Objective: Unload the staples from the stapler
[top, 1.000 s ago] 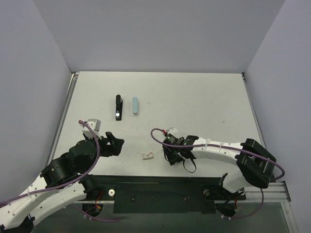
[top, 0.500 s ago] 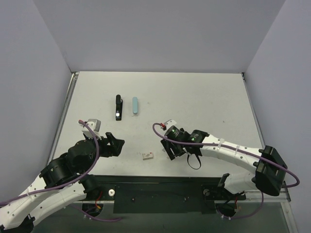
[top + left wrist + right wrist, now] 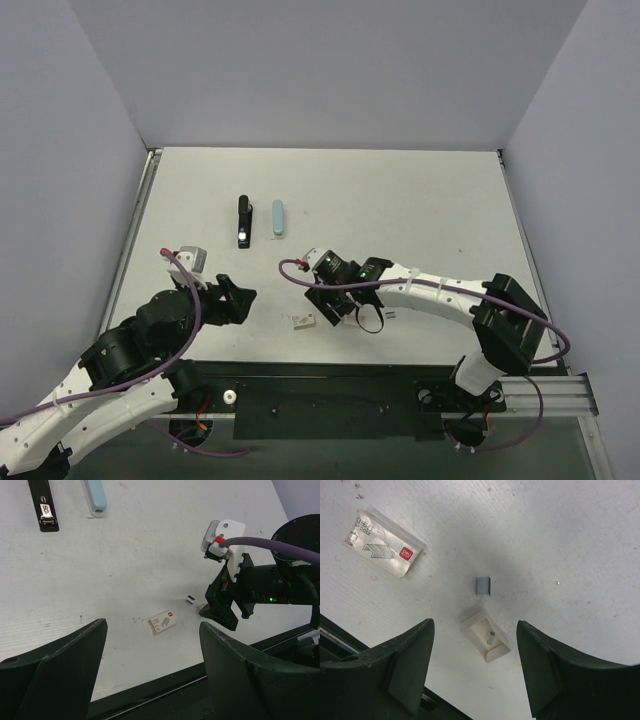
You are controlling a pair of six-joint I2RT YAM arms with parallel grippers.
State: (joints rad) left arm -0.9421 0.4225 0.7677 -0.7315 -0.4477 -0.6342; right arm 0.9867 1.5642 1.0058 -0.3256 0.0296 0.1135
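Observation:
Two staplers lie at the back left: a black one [image 3: 242, 221] and a light blue one [image 3: 278, 217]. Both also show in the left wrist view. A short grey strip of staples [image 3: 484, 586] lies on the table beside a small white tray [image 3: 486, 637] that has one staple piece in it. My right gripper [image 3: 335, 308] is open and hangs just above the tray [image 3: 475, 626], holding nothing. My left gripper [image 3: 240, 295] is open and empty [image 3: 151, 642], well short of the staplers.
A small printed staple box [image 3: 305, 321] lies near the table's front edge, left of my right gripper; it also shows in the right wrist view [image 3: 382, 550] and the left wrist view [image 3: 162, 622]. The black front rail [image 3: 320, 370] runs just in front of it.
My right arm has swung left along the front of the table, to just right of the staple box. The left arm and the staplers have not moved.

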